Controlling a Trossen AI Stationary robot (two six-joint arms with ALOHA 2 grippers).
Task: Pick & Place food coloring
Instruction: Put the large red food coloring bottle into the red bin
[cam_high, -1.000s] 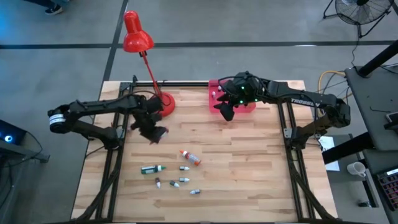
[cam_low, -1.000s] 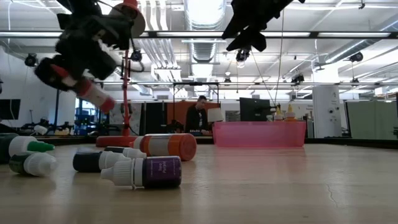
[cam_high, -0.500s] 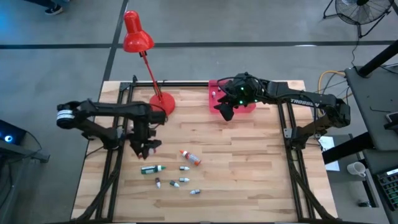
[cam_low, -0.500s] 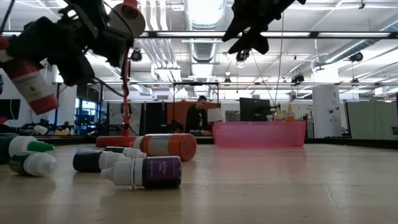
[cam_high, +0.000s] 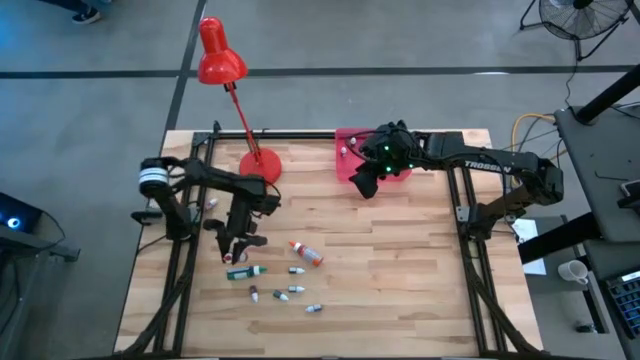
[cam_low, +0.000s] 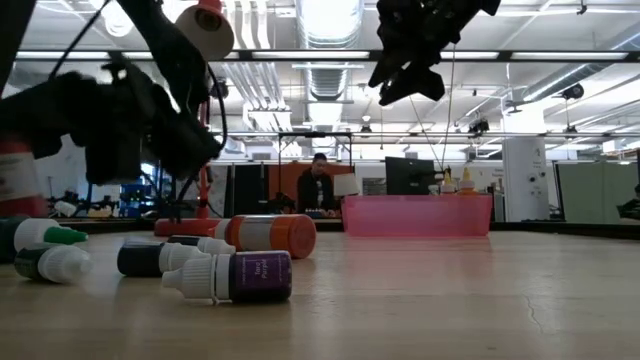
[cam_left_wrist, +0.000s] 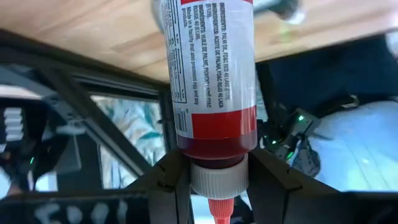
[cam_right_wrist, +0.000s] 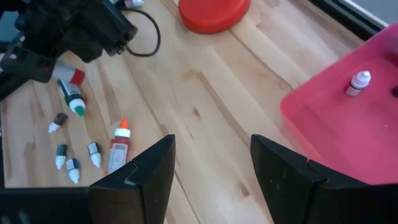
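Observation:
My left gripper (cam_high: 238, 240) hangs low over the table's left side and is shut on a red food coloring bottle (cam_left_wrist: 211, 81) with a white label. This bottle also shows at the low view's left edge (cam_low: 15, 180). Close by lie a dark green bottle (cam_high: 243, 272), an orange-red one (cam_high: 306, 253) and several tiny ones (cam_high: 295, 290). My right gripper (cam_high: 365, 185) stands open in the air over the near left corner of the pink tray (cam_high: 345, 150), with nothing between its fingers. Two small whitish bottles stand in the tray. My left gripper pinches the red bottle between its two fingers (cam_left_wrist: 169, 182) at the cap end, on the white collar (cam_left_wrist: 217, 177) below the red shoulder. The bottle runs on past the fingertips, its base pointing toward the tabletop. Whether the base touches the wood, I cannot tell.
A red desk lamp stands with its round base (cam_high: 260, 163) at the far left of the table, its head reaching past the far edge. Black frame rails (cam_high: 180, 260) run along both sides. Bare wood (cam_high: 400, 270) lies at the right and near the middle.
My left gripper has carried the red bottle from near the lamp base toward the table's near edge and downward, turning as it went. The bottle, slanted high in the low view before, now stands lower and more upright beside the green bottle.

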